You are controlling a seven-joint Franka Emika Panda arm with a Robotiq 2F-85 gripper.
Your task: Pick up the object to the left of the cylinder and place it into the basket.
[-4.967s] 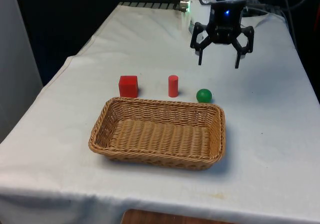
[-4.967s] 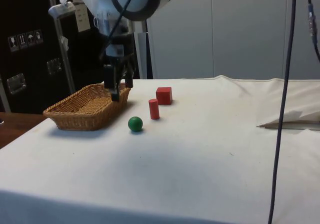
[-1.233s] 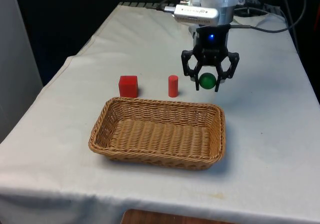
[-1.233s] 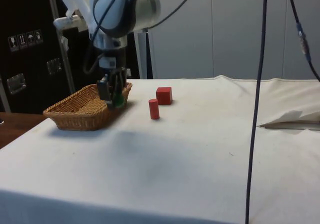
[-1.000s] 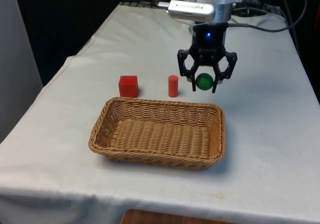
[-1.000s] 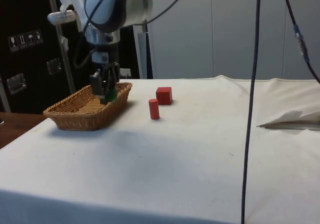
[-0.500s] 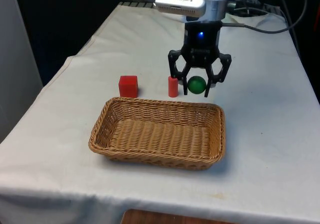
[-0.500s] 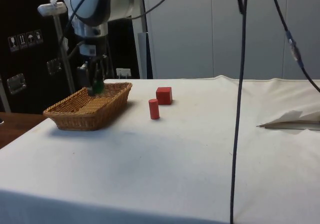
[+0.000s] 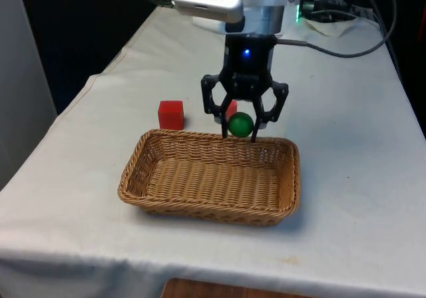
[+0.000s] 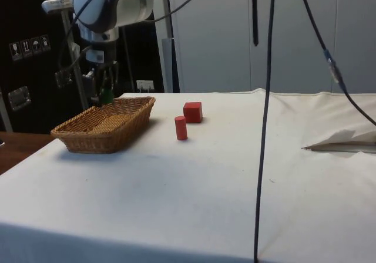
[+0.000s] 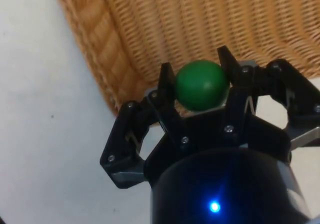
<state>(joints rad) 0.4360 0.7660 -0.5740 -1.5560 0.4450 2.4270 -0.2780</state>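
My black gripper (image 9: 239, 134) is shut on a green ball (image 9: 241, 124) and holds it in the air just above the far rim of the wicker basket (image 9: 135, 178). In the wrist view the ball (image 11: 201, 84) sits between the fingers of the gripper (image 11: 196, 69), with the basket's rim and woven floor (image 11: 150, 29) below. The red cylinder (image 9: 231, 108) stands right behind the gripper, partly hidden by it. A red cube (image 9: 171, 114) rests on the cloth to the front view's left of the cylinder. From the side, the gripper (image 10: 103, 97) hangs over the basket (image 10: 88, 140), away from the cylinder (image 10: 181, 128) and cube (image 10: 192, 111).
A grey cable (image 9: 346, 48) hangs in the air from the arm at the far end, to the front view's right. In the side view a dark cable (image 10: 264, 98) hangs down in front, and a fold of cloth (image 10: 346, 140) rises at the table's edge.
Over the last second the gripper carried the green ball towards the front view's left and nearer the camera, from beside the cylinder to above the basket's far rim. It stayed shut on the ball.
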